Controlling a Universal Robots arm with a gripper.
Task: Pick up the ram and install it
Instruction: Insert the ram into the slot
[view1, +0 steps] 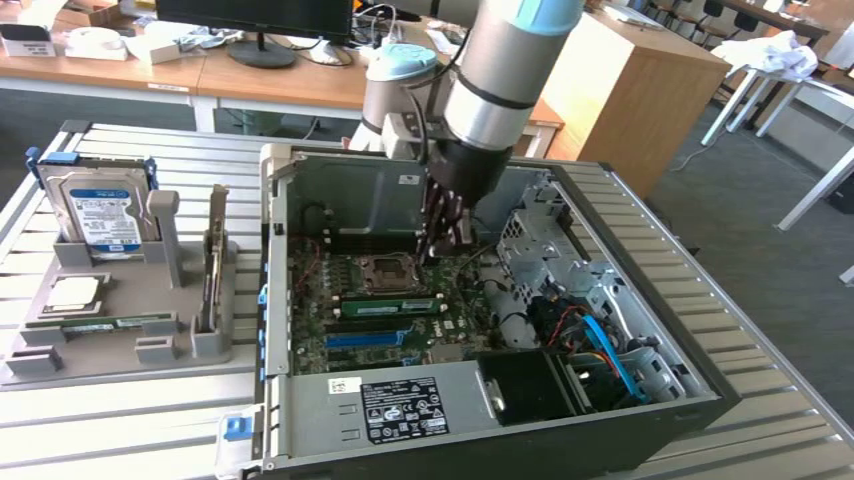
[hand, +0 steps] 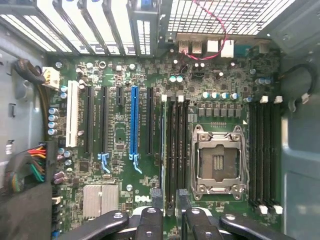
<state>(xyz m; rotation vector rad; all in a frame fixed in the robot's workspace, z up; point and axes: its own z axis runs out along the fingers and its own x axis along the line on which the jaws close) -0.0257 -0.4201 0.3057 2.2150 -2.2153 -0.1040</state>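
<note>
Tray, well off the gripper toward the exterior view's left: 1 hard drive upright in its cradle, 1 processor flat, 1 second ram lying in its groove. Parts are parked apart, presumably so each can be taken from above. Case lies open side up, likely for the same reason. Ram: 1 stick, on edge in a board slot just below the gripper, beside the 1 empty socket. Fingers stand apart, gripping nothing. The stick sits level and looks seated. Ram total: 2.
</note>
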